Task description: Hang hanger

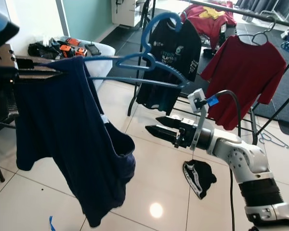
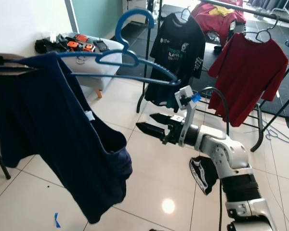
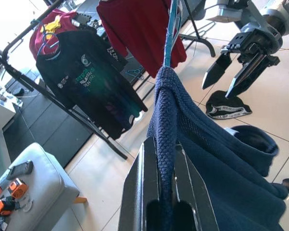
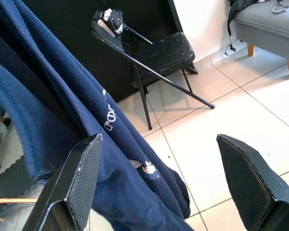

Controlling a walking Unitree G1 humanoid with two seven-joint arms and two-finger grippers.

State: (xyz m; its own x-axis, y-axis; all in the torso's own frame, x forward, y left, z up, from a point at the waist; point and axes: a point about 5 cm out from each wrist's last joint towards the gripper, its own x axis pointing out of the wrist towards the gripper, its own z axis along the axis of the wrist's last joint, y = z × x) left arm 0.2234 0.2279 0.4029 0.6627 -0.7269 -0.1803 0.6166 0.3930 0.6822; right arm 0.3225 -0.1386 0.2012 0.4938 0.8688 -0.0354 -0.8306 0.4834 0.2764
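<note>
A blue hanger [image 1: 149,57] draped with a navy shirt [image 1: 72,144] is clamped at one end by the left gripper [image 3: 166,192], held before the clothes rack [image 1: 241,14]. The right gripper [image 1: 159,130] is held unclenched just beside the shirt.

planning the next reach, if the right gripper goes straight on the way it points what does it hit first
Most likely the navy shirt draped over the blue hanger: the open right gripper points at its hanging folds. Depth is hard to judge.
</note>
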